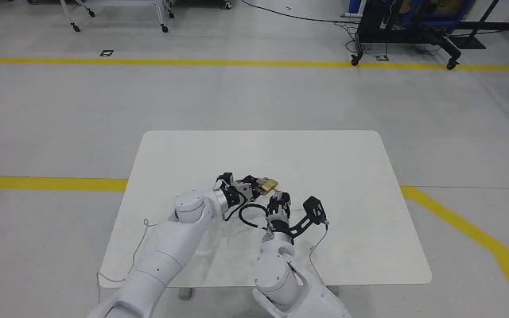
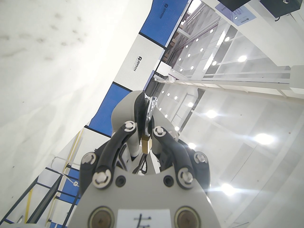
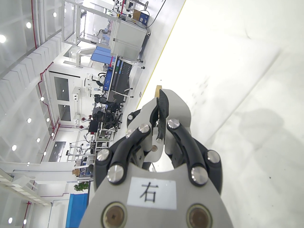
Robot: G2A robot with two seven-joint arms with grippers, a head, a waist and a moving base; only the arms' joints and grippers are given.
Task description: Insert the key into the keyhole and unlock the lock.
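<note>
Both arms meet over the middle of the white table. A brass lock sits between their tips, raised off the surface. My right gripper comes from the near side. In the right wrist view my right gripper is shut, and a brass edge of the lock sticks out past the pads. My left gripper comes from the left. In the left wrist view my left gripper is shut on the lock, its silver shackle and brass body showing. The keyhole is hidden.
Bare tabletop lies on every side of the grippers. A thin cable trails from the left arm near the table's front left edge. Yellow floor lines and wheeled equipment lie beyond the table.
</note>
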